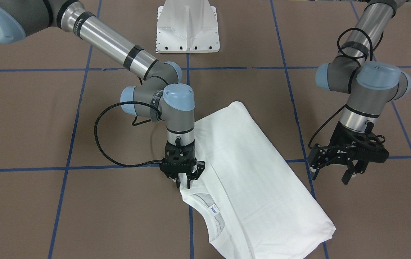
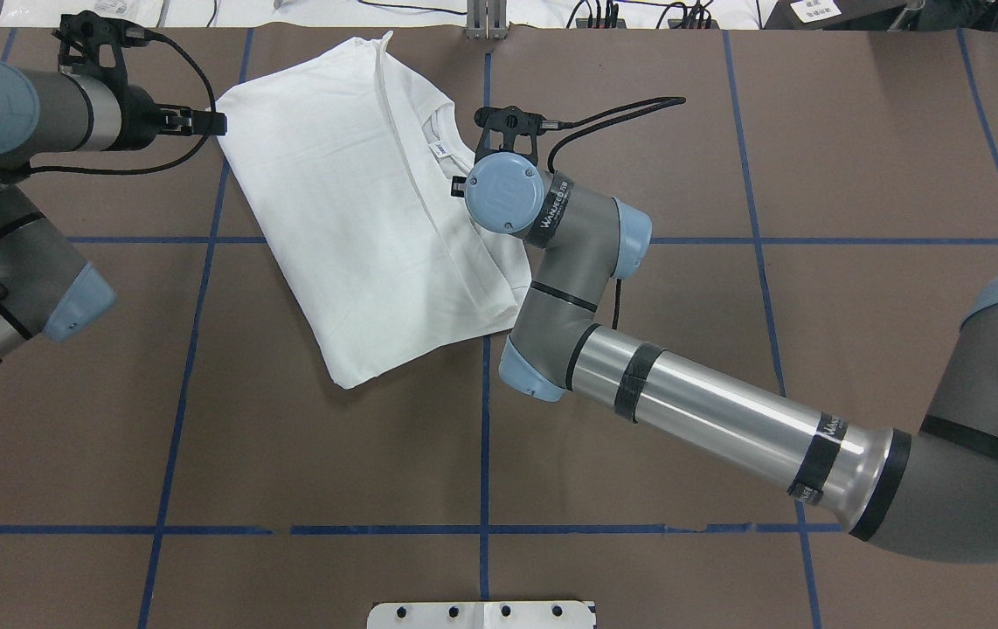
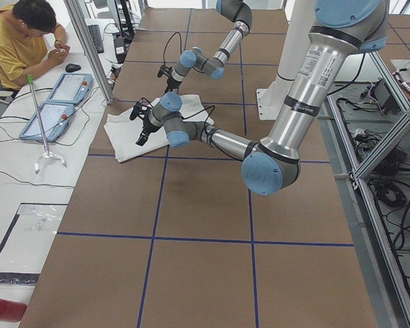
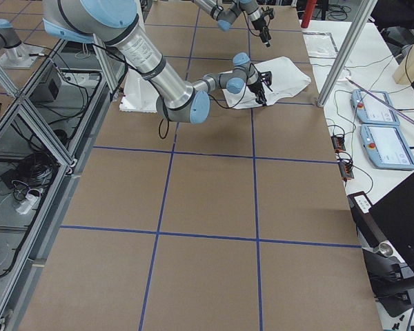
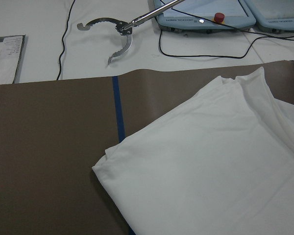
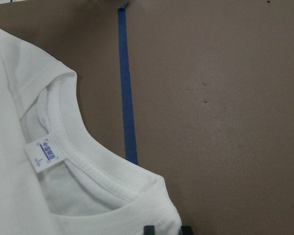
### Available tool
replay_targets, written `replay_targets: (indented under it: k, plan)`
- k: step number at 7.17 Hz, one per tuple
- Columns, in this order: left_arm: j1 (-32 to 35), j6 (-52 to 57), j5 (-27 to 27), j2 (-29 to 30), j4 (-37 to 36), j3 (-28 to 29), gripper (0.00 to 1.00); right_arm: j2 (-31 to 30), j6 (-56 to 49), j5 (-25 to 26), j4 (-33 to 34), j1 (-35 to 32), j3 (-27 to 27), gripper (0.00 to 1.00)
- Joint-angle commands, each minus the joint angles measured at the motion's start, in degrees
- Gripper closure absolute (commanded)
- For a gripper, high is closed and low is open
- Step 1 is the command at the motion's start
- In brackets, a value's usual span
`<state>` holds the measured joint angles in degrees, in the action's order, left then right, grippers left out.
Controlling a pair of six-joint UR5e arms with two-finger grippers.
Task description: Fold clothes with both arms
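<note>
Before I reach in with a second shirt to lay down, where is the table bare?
Bare: the strip between the T-shirt, the pedestal base and the right arm, and the far table beyond that arm. Crowded: the collar, at the right gripper, and the shirt's corner beside the left gripper.

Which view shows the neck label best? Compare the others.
The right wrist-mounted view: the neck label lies close and sharp inside the T-shirt's collar, print visible. The front-facing and overhead views show it only as a tiny tag. The side and left wrist views do not show it.
</note>
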<state>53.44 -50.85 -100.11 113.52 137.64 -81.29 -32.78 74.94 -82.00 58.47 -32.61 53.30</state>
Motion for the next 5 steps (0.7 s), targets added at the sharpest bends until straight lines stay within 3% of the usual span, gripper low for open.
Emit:
replay_targets:
  k: [1, 3, 5]
  plan:
    - [-0.1, 0.0, -0.1, 0.0, 0.0, 0.0, 0.0, 0.1, -2.1, 0.0, 2.5, 0.0, 0.5, 1.0]
    - [-0.3, -0.1, 0.0, 0.0, 0.0, 0.1, 0.0, -0.3, -2.9, -0.3, 4.5, -0.4, 3.4, 1.0]
    - [-0.4, -0.1, -0.1, 0.0, 0.0, 0.0, 0.0, -7.2, -2.9, -0.5, 11.0, -0.2, 15.8, 1.0]
